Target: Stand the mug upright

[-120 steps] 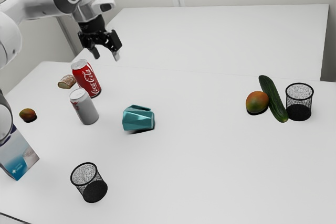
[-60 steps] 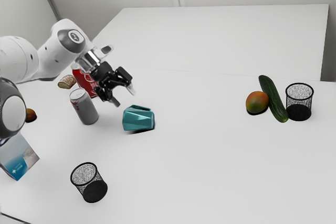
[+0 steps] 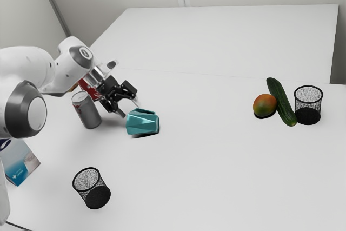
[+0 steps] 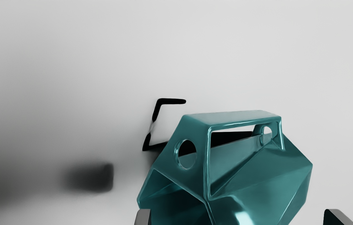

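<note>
- The mug (image 3: 142, 123) lies on its side on the table (image 3: 216, 166), its handle (image 4: 232, 120) uppermost; it is not upright. With the exterior view as a dial centred on the mug, the silver can (image 3: 88, 113) sits toward 9 to 10 o'clock and the mesh cup (image 3: 92, 189) at 7.
- The pincer (image 3: 131, 111) is at about 10 to 11 o'clock of the mug, close to it. Its fingers (image 4: 333, 217) stand wide apart with nothing clamped between them.
- The mug looks rigid, perhaps glazed or metal, so I'd expect no give under a squeeze. Those glossy, slanted facets could let a pad slide, and if it is ceramic a knock might chip it. Probably light enough for one grip.
- The handle's flat bar seems the best hold: firm, raised off the table, and useful for turning the body onto its base. Gripping across the wider body looks tighter for room.
- Hard to make out: the dark hollow near one finger in the wrist view is likely the mouth, but its floor is lost in shadow. The mug's near part runs off that view. I can't tell whether either finger touches it.
- In the exterior view, the arm (image 3: 51, 74) covers much of the red can (image 3: 90, 90), at 10 o'clock.
</note>
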Robot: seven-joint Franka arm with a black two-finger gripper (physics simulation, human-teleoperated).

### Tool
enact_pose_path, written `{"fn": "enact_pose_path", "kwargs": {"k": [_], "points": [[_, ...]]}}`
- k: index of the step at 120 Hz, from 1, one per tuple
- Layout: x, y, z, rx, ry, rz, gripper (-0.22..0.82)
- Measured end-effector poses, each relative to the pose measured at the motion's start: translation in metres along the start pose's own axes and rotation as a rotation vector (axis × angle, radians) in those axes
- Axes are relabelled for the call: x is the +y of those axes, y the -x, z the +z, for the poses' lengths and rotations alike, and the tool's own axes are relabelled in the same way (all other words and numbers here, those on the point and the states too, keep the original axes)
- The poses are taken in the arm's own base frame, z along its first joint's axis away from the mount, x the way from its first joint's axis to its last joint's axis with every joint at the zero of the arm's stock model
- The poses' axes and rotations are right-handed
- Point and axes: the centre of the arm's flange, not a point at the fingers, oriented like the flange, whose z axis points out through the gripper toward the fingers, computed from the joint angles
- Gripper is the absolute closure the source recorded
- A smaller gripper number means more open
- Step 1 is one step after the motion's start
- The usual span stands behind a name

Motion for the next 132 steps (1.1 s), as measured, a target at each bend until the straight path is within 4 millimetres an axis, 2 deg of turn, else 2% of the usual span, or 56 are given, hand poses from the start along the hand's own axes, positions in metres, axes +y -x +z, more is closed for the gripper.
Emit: {"fn": "enact_pose_path", "kwargs": {"k": [18, 44, 58, 71, 87, 98, 113, 132], "points": [[0.007, 0.003, 0.002, 0.007, 0.031, 0.017, 0.0], [0.012, 0.015, 0.02, -0.007, 0.096, 0.008, 0.01], [0.019, 0.016, 0.022, -0.007, 0.114, 0.016, 0.05], [0.03, 0.017, 0.022, -0.008, 0.124, 0.031, 0.16], [0.046, 0.019, 0.017, -0.002, 0.133, 0.049, 0.45], [0.056, 0.02, 0.015, 0.002, 0.135, 0.059, 0.59], [0.057, 0.02, 0.015, 0.002, 0.134, 0.053, 0.69], [0.056, 0.019, 0.016, 0.0, 0.131, 0.044, 0.75]]}}
